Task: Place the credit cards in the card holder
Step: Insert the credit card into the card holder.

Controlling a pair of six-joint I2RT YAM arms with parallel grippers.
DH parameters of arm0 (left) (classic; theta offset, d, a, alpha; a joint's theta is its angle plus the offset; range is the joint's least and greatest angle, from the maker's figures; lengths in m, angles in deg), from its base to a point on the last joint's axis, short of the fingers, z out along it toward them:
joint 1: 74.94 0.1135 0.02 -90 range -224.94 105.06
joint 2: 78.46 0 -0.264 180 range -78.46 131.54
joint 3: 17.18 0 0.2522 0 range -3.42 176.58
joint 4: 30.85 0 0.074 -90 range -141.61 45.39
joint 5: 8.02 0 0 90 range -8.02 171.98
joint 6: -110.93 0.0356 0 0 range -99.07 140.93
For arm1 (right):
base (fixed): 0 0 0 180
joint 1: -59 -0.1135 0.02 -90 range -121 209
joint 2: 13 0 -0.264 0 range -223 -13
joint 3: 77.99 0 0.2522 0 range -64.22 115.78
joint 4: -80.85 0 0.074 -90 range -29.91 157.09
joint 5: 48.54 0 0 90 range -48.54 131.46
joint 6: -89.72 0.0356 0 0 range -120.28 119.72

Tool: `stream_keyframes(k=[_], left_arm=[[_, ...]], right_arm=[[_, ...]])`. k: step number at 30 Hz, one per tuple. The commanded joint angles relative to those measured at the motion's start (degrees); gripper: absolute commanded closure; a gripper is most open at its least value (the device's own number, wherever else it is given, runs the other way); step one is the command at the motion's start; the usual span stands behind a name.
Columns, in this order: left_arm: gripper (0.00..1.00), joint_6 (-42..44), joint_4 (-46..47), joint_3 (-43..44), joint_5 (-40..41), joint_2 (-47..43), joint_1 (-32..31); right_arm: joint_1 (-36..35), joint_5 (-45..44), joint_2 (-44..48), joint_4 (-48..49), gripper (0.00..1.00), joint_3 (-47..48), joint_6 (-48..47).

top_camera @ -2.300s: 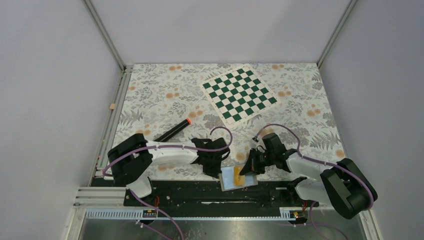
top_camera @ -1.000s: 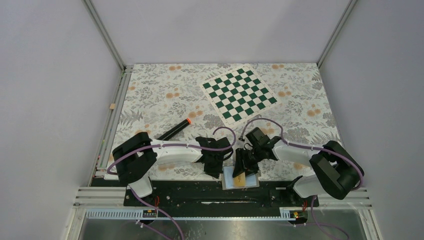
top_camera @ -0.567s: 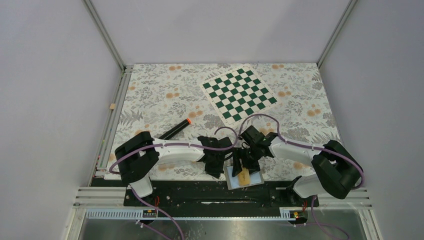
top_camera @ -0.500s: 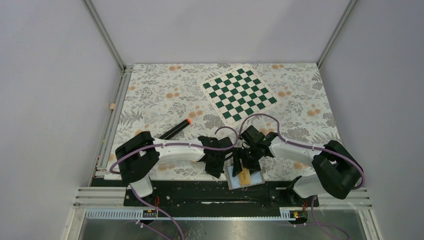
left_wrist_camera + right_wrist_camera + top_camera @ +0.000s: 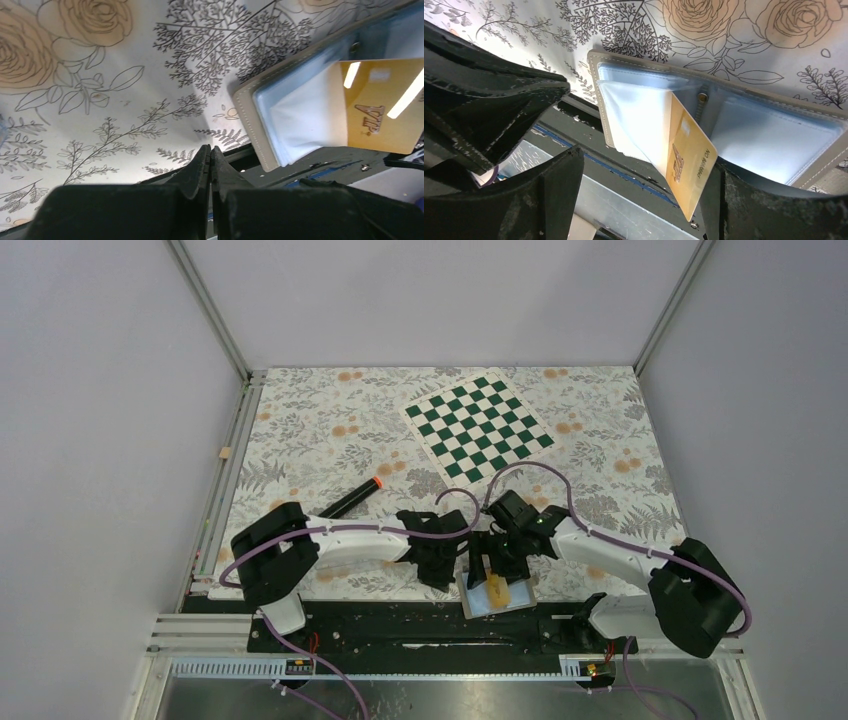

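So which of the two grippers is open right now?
The right gripper: its fingers stand wide apart either side of the orange credit card sticking out of the card holder. The left gripper has its fingers pressed together.

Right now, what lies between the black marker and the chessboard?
Nothing: between marker and chessboard only bare floral cloth shows, in the top view.
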Motion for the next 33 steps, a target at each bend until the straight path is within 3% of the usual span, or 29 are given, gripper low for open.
stream_keyframes(k=[1,7,16,29,33], left_arm=[[1.00,0.56,4.15,1.02,-2.72,-0.45,0.56],[1.00,0.55,4.80,1.15,-3.36,1.04,0.83],[1.00,1.36,3.52,2.68,-3.06,4.46,0.83],[1.00,2.91,-0.47,7.28,-1.80,7.73,0.79],[1.00,2.68,-0.40,7.51,-1.94,7.65,0.61]], right_arm=[[-0.40,-2.62,3.11,-2.11,0.15,0.41,0.42],[-0.44,-7.68,0.77,-5.76,0.15,1.45,-2.48],[-0.45,-6.70,-3.29,-2.89,0.19,1.36,-3.52],[-1.27,3.21,-6.69,2.48,0.40,2.75,-1.58],[-1.19,7.53,-6.96,9.18,0.54,-0.46,3.78]])
